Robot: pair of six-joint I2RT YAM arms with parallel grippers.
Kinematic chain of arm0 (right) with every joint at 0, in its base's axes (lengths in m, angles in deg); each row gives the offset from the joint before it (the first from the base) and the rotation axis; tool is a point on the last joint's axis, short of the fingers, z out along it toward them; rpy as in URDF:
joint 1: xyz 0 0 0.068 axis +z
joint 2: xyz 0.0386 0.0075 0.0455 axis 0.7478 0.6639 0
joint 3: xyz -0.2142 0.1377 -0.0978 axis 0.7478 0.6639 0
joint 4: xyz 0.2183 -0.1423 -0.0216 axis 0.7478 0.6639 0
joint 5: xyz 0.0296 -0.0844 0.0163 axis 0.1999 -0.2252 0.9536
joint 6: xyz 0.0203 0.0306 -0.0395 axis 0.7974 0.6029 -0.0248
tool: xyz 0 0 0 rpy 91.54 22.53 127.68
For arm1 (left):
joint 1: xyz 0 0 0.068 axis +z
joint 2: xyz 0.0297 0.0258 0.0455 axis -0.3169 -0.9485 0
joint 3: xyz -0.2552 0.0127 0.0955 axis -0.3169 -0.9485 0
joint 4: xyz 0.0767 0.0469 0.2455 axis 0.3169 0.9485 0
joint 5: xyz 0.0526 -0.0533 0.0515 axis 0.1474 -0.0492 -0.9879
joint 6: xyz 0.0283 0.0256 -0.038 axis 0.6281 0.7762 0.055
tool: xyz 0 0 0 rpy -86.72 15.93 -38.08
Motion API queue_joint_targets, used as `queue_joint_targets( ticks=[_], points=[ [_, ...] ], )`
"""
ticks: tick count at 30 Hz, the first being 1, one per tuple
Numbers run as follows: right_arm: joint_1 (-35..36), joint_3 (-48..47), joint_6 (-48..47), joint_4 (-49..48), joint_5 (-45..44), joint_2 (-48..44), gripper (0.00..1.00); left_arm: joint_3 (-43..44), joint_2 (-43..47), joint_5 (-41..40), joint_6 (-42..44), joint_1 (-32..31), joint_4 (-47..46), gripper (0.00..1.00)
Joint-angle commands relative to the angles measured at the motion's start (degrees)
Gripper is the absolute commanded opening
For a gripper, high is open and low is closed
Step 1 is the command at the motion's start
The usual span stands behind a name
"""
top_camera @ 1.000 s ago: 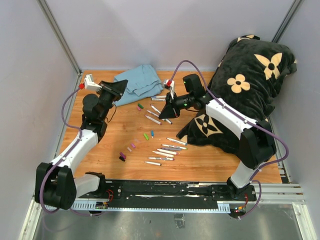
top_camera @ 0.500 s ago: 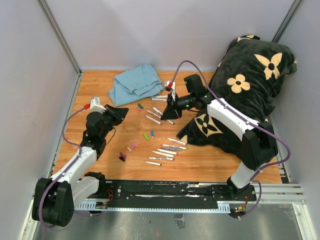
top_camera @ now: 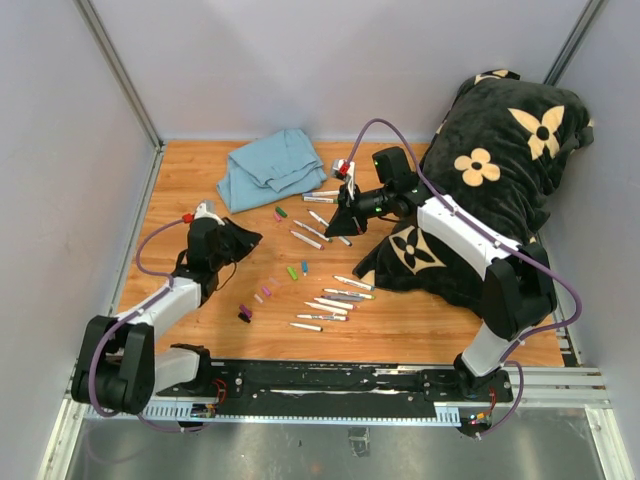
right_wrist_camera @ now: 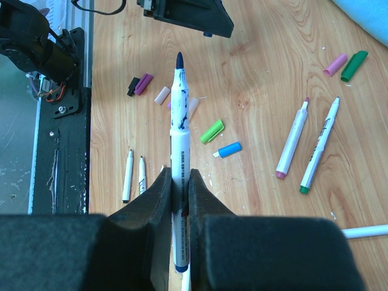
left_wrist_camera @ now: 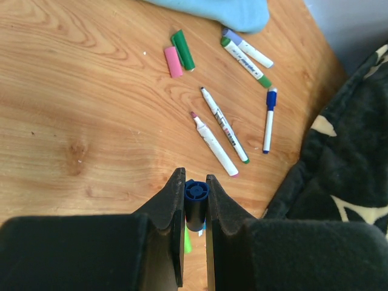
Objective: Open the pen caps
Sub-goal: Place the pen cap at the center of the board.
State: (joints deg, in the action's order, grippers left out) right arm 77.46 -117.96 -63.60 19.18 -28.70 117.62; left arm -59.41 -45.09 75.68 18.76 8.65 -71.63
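Observation:
My left gripper (top_camera: 243, 240) is low over the left of the wooden table, shut on a dark blue pen cap (left_wrist_camera: 196, 200) that stands on end between its fingers (left_wrist_camera: 177, 194). My right gripper (top_camera: 341, 222) hovers mid-table, shut on a white marker (right_wrist_camera: 180, 133) whose dark blue tip is bare and points at the left gripper. Loose caps lie on the table: a pink cap (left_wrist_camera: 173, 61) beside a dark green cap (left_wrist_camera: 182, 50), a light green cap (right_wrist_camera: 212, 131), a light blue cap (right_wrist_camera: 229, 150), and a purple cap (top_camera: 245, 313).
Several uncapped marker barrels (top_camera: 330, 300) lie in a row near the front, with more markers (left_wrist_camera: 224, 124) under the right gripper. A blue cloth (top_camera: 270, 168) lies at the back. A black flowered pillow (top_camera: 500, 170) fills the right side.
My left arm has drawn back from beside the blue cloth and come down toward the near left. The right gripper has shifted slightly right, still holding the marker.

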Motion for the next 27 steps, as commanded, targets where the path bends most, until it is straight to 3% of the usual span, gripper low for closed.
queue_joint_targets(
  ticks=[1, 11, 27],
  points=[
    [-0.7, -0.3, -1.1, 0.5, 1.1, -1.6, 0.03, 4.2, -4.6, 1.7, 1.2, 0.4, 1.5, 0.00],
    [-0.9, -0.3, -1.0, 0.6, 1.1, -1.7, 0.04, 11.0, -15.3, 1.7, 3.1, 0.4, 5.3, 0.00],
    [-1.0, -0.2, -1.1, 0.6, 1.2, -1.3, 0.04, 13.2, -19.8, 4.3, 5.3, 0.5, 2.8, 0.00]
  ],
)
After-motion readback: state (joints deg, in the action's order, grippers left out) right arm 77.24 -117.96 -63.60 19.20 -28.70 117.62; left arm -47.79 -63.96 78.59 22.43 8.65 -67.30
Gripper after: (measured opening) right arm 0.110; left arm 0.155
